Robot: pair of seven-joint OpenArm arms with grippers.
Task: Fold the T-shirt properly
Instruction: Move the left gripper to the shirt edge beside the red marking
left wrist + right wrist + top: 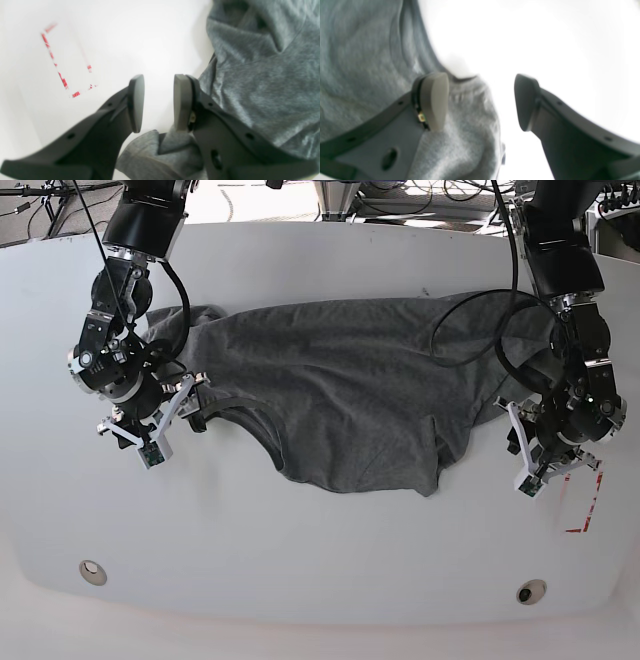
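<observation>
I have both claws at the T-shirt [340, 395] ends, the regrasp step: left gripper [156, 102] narrowly parted and empty, right gripper [482, 100] wide, gripping nothing. Next, I judge each must close on the hem toward its 6 o'clock.

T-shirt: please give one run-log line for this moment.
T-shirt: spread, rumpled, unfolded | left gripper: jaws open at shirt edge | right gripper: jaws open at edge

Both wrist views soft and blurred throughout; white table [545, 37] blown out beyond the right gripper [481, 100]. Base view evenly lit, shadows faint.
</observation>
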